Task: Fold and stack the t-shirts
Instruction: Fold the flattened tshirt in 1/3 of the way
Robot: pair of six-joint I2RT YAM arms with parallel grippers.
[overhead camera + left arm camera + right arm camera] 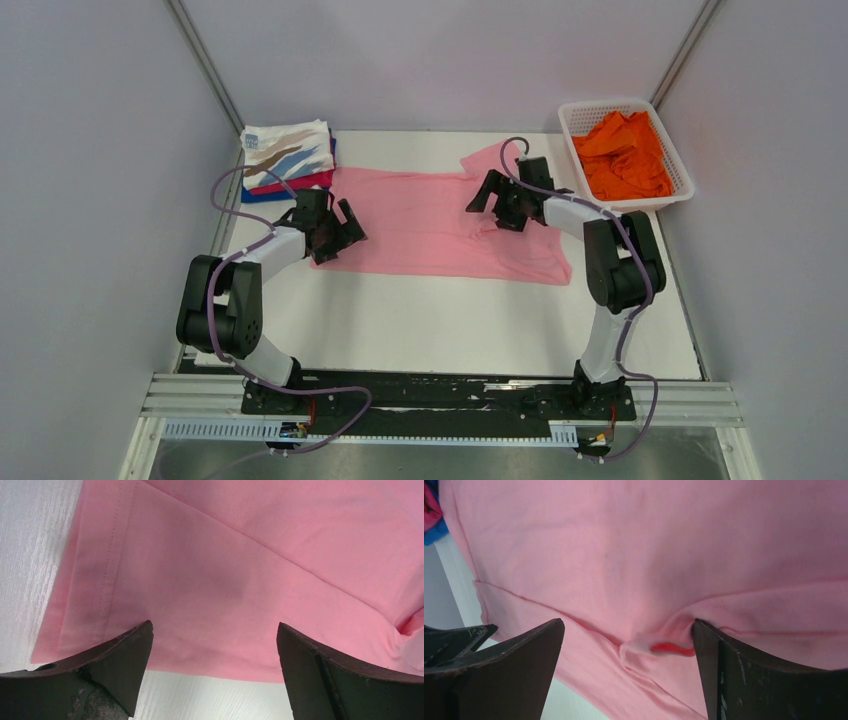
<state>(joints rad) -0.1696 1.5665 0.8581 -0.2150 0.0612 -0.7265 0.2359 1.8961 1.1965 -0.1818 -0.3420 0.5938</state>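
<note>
Overhead, the soft light pink cloth t-shirt lies spread on the white table, long axis left to right, its bottom by the left gripper, its top by the right gripper. Left wrist: jaws wide apart, empty, over the stitched hem corner, a likely pinch point for limp, light cloth. Right wrist: jaws equally spread, empty, above the puckered collar.

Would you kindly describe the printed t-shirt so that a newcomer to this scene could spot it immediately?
On the white table, look to the far left corner, beside the spread pink t-shirt. There the printed t-shirt lies folded on top of two others. It is white with tan and blue brush streaks, unlike the plain magenta t-shirt and blue t-shirt beneath.
</note>
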